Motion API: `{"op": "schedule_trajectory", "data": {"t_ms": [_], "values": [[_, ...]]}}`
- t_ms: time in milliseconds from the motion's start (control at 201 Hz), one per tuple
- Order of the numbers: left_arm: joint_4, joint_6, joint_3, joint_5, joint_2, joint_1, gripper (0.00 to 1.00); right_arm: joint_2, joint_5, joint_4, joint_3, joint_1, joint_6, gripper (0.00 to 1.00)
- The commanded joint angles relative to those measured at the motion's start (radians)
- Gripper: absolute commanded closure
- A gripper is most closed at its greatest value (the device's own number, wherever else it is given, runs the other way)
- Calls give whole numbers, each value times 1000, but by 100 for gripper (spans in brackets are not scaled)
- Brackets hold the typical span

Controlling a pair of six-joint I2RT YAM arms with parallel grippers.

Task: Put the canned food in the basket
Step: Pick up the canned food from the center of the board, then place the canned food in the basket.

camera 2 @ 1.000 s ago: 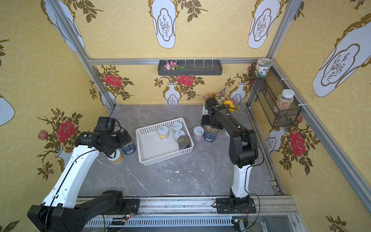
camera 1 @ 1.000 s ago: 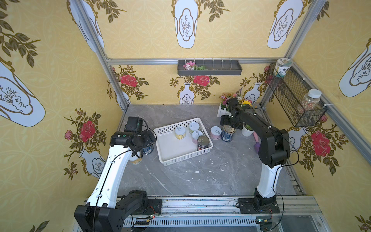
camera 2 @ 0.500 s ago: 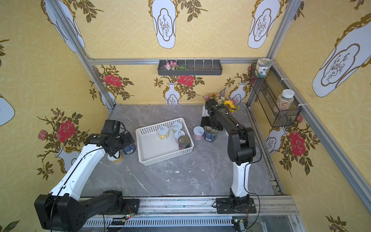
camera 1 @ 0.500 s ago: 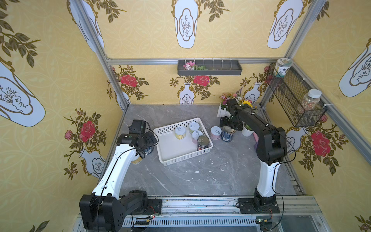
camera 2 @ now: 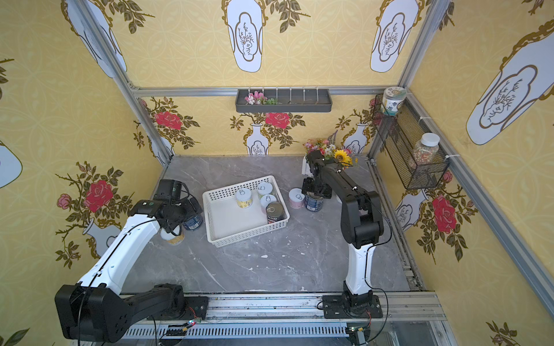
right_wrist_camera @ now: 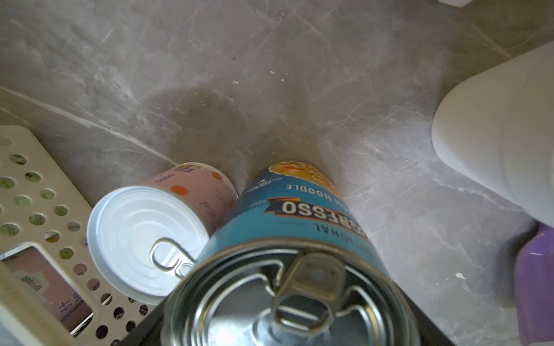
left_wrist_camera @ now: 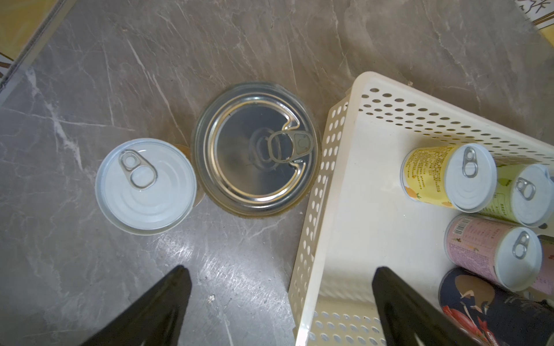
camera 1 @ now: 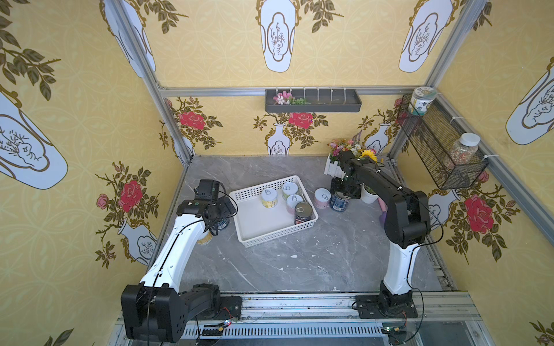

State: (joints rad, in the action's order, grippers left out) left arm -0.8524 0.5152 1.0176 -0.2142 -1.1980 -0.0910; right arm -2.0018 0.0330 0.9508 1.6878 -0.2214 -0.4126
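- While our left gripper (left_wrist_camera: pixel 278 269) hangs wide open, a silver-lidded can (left_wrist_camera: pixel 254 148) stands just ahead, beside the white basket (left_wrist_camera: pixel 313 194), lined up for grasping.
- Our right gripper (camera 1: pixel 341 191) straddles the blue noodle-soup can (right_wrist_camera: pixel 293 215); whether it grips, we cannot tell.

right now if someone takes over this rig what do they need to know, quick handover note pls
Left gripper: open, empty, hovering near the silver-lidded can, which stands between the white-lidded can and the basket.
Right gripper: astride the blue can; cannot tell whether it grips.
Done: yellow can, green can, pink can and dark red can stand in the basket.
Left: four cans on the table: the two by the left gripper, the blue can, and the second pink can beside it.
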Motion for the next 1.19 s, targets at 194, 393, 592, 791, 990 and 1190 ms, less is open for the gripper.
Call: {"op": "schedule_trajectory", "data": {"t_ms": [194, 393, 592, 791, 990, 1190], "values": [[24, -10, -8, 27, -4, 0, 0, 68, 119, 66, 27, -45, 5, 26], [27, -11, -12, 39, -1, -1, 0, 183, 187, 126, 75, -134, -3, 27], [30, -11, -16, 45, 5, 0, 0, 278, 227, 212, 192, -261, -23, 27], [34, -12, -19, 53, 5, 0, 0, 329, 254, 268, 305, -420, -48, 28], [35, -12, -21, 58, 2, 0, 0, 343, 238, 222, 334, -614, -68, 28], [35, -13, -20, 63, 3, -1, 0, 277, 245, 187, 364, -746, -78, 28]]}}
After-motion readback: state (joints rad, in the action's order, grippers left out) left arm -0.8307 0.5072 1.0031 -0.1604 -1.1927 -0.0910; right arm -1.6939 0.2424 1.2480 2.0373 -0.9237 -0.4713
